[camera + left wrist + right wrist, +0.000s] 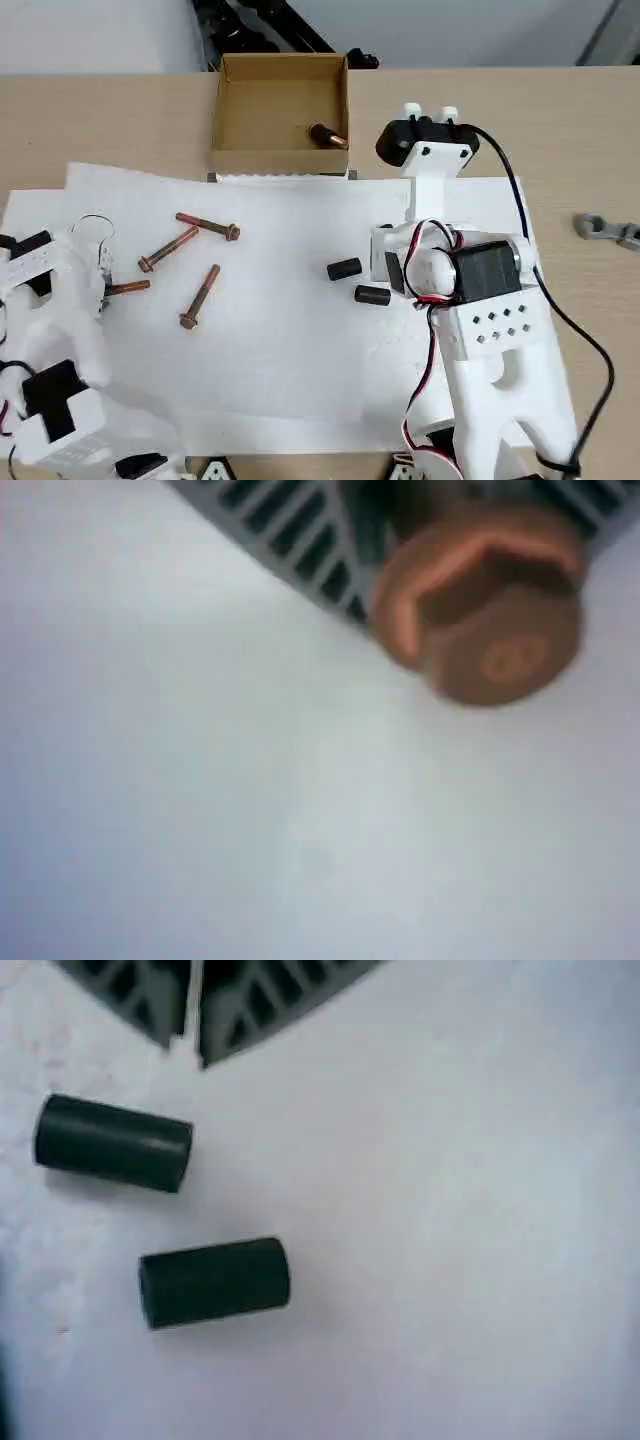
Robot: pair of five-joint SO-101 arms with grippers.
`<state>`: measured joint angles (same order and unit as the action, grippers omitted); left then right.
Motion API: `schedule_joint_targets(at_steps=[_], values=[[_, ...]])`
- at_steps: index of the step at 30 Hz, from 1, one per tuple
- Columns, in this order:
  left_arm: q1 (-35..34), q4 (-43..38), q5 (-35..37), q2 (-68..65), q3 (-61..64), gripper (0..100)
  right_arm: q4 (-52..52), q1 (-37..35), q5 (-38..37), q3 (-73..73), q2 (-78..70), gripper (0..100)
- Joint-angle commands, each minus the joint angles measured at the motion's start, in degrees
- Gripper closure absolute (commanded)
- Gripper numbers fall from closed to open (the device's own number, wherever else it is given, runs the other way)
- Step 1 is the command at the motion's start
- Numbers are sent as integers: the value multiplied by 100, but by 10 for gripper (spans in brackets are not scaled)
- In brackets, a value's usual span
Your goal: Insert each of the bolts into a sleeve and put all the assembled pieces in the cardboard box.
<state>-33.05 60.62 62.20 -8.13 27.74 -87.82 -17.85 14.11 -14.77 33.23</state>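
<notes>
Leftward, pinching one copper-coloured hex-head metal bolt [478,620] with the left gripper [104,288], low over the white paper sheet [280,350]; stamped mark on the bolt's head too blurred to read. Right gripper [188,1045] with fingers pressed together, just beside two black cylindrical sleeves [112,1143] [214,1282] lying near each other, not touching. Three more bolts [208,226] [168,249] [200,296] loose on the sheet between the arms. One bolt-in-sleeve piece [327,136] already inside the brown cardboard box [235,110].
</notes>
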Motion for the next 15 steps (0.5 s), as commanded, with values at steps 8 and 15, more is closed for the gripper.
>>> schedule_joint_targets(at_steps=[8, 15], values=[[-18, 677, -1029, 26, -268, 993, 75, -48, 62, 26, 154, 994], [-18, 2980, -3235, -9, -2026, 993, 84, -48, 62, 26, 154, 994]])
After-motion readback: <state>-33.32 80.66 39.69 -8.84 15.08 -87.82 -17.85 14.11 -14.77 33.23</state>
